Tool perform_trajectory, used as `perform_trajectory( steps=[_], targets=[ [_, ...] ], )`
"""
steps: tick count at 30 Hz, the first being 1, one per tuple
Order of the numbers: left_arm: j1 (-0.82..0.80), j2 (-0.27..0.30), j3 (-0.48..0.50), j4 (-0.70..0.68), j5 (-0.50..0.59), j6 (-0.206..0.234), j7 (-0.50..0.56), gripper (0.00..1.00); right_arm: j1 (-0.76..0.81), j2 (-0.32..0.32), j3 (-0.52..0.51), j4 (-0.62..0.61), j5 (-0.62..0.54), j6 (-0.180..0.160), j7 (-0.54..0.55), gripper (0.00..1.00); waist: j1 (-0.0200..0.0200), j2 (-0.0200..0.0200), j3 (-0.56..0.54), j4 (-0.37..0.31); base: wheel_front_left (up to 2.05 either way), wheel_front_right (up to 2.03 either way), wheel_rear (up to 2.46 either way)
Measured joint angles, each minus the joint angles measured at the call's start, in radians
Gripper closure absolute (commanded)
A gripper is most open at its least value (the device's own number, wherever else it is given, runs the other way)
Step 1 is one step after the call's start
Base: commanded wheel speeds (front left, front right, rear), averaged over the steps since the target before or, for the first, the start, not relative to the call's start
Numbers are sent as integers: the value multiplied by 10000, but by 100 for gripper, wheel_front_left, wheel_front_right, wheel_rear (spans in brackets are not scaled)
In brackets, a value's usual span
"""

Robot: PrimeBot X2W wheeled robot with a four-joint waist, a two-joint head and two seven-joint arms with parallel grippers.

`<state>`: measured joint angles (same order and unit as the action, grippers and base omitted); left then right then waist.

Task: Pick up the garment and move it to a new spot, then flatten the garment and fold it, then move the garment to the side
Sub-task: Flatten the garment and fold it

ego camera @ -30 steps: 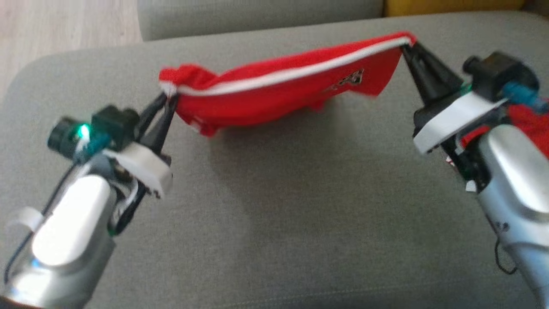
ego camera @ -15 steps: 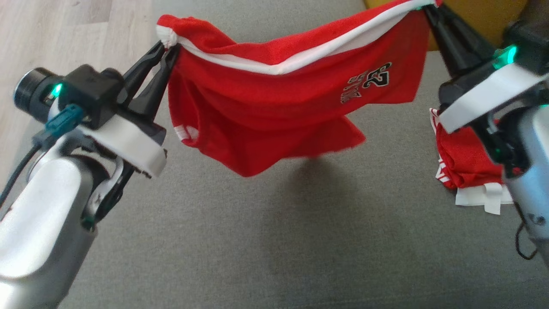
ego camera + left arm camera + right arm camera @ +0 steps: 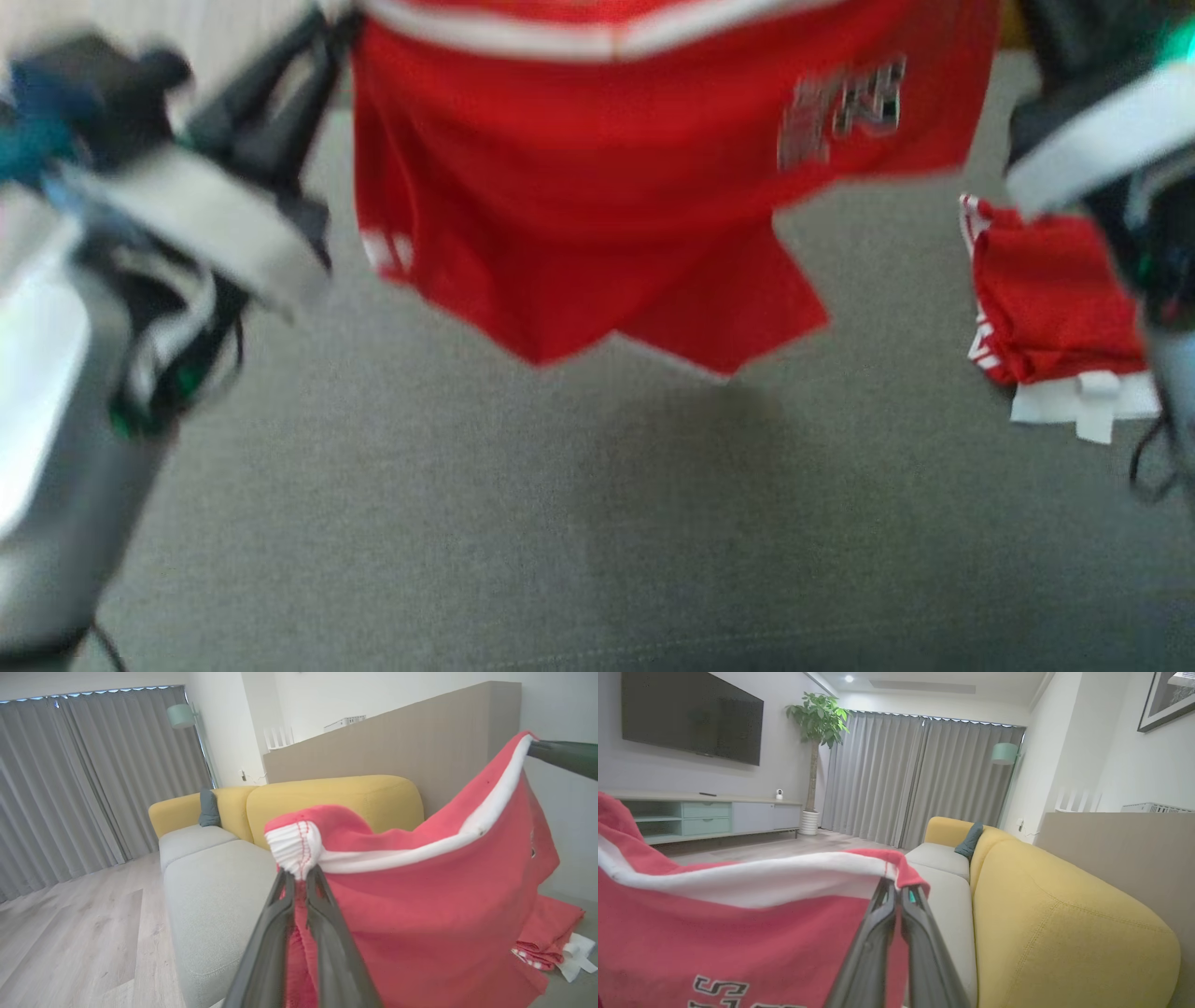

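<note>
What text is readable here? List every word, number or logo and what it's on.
"S": seemingly the one clear letter of the black-outlined print on the red fabric shorts with white waistband; the rest is cut off.
Head view: the same print is too blurred to read.

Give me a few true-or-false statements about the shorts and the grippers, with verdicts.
1. The left gripper is shut on the white waistband of the red shorts. True.
2. The right gripper is open and empty. False: the right gripper is shut on the waistband's other end.
3. The shorts lie flat on the seat. False: they hang above the grey sofa seat, between both grippers.
4. A folded red garment lies on the seat. True.
</note>
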<state>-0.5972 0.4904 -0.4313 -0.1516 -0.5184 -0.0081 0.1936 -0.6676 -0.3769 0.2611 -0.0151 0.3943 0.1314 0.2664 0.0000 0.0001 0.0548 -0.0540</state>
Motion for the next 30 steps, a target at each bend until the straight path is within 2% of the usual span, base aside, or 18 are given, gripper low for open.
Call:
perform_trajectory(
  steps=[3, 6, 10, 12, 13, 18, 22, 26, 30],
  targets=[
    [-1575, -389, 96, 1241, -127, -267, -29, 100, -1592, 8, 211, 803, -165, 0, -58, 100, 0, 0, 606, 9, 0, 0, 0],
    [-3455, -857, 192, 2846, -33, -462, -445, 100, -3536, 46, 623, 2084, -443, 2, -698, 100, 0, 0, 1318, 23, 0, 0, 0],
    [-5810, -1475, 497, 5022, 426, -443, -1707, 100, -5803, 387, 698, 4138, -936, 2, -2157, 100, 3, -1, 2291, 49, 0, 0, 0],
    [-6652, -1781, 596, 5927, 539, -443, -2418, 100, -6531, 681, 545, 5097, -1175, 2, -2936, 100, 3, -1, 2730, 75, 0, 0, 0],
    [-7082, -2077, 591, 6748, 612, -451, -3010, 100, -6880, 982, 441, 5965, -1367, 2, -3595, 100, 4, -1, 3079, 121, 0, 0, 0],
    [-6804, -2602, 295, 8224, 610, -725, -3758, 100, -6631, 1450, 489, 7628, -1421, 2, -4226, 100, 5, -1, 3387, 332, 0, 0, 0],
    [-5902, -2957, -196, 9179, 612, -963, -4172, 100, -5755, 1517, 995, 8824, -1233, 2, -4546, 100, 2, -1, 3377, 545, 0, 0, 0],
    [-4634, -3231, -763, 9720, 704, -1089, -4393, 100, -4650, 1528, 1858, 9681, -855, 2, -4690, 100, 1, -1, 3179, 644, 0, 0, 0],
    [-3259, -3212, -1363, 9795, 966, -1162, -4429, 100, -3731, 1444, 2901, 10050, -314, 2, -4713, 100, 0, -1, 2841, 697, 0, 0, 0]
  ],
)
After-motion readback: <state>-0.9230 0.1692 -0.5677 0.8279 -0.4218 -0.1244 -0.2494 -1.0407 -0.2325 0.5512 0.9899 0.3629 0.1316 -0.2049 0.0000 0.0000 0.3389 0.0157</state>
